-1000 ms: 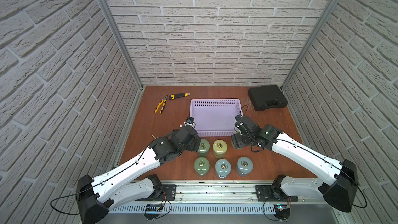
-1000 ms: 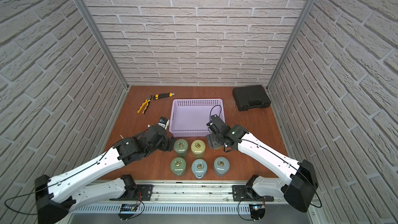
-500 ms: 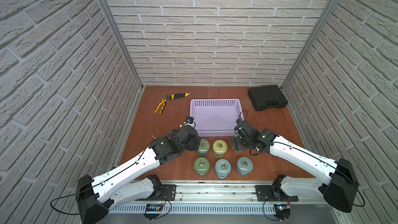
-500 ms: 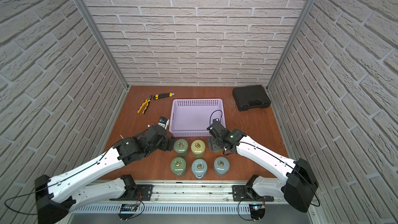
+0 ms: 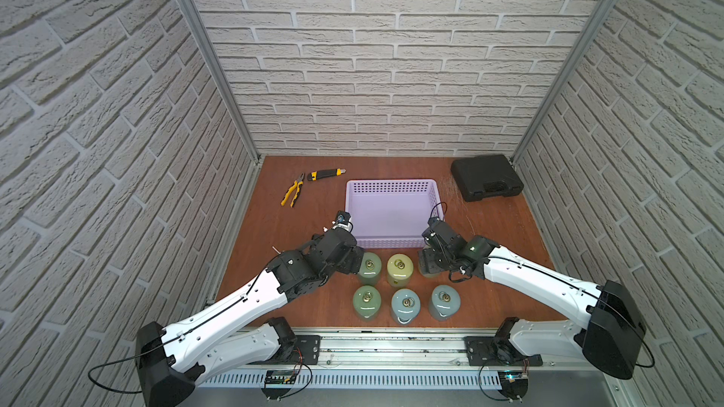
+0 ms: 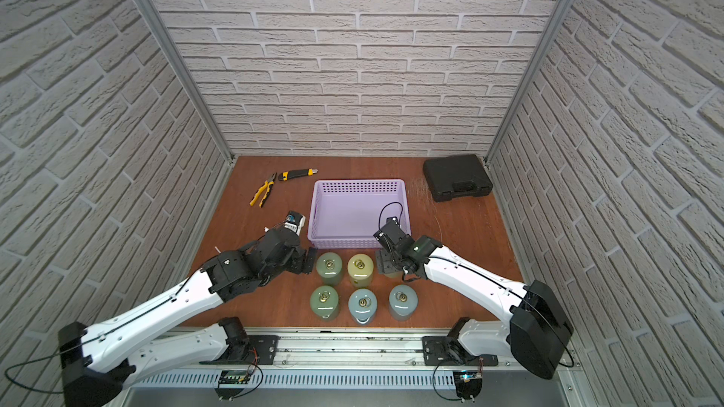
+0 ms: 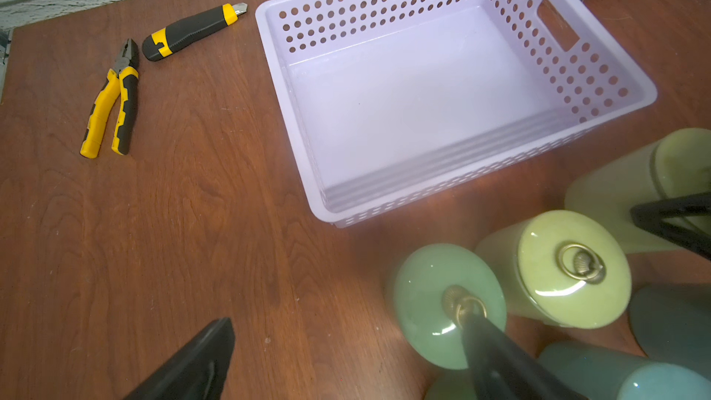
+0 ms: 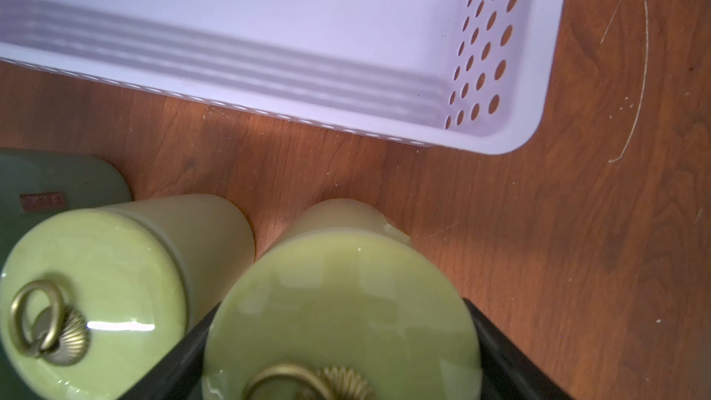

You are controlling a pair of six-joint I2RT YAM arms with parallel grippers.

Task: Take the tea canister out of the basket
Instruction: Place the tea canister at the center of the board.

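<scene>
Two white arms stretch low and forward in both top views, the right gripper just before the shallow lavender perforated plastic basket. Left wrist view: left gripper spread wide, empty. Right wrist view: black fingers apparently clamp the upright olive-green glazed ceramic tea canister, standing outside the basket.

No writing can be read anywhere. The only candidate is a small reddish-brown label on the side of a dark green canister, seen in the right wrist view. It seems to carry a few marks, but they are too blurred to read.
</scene>
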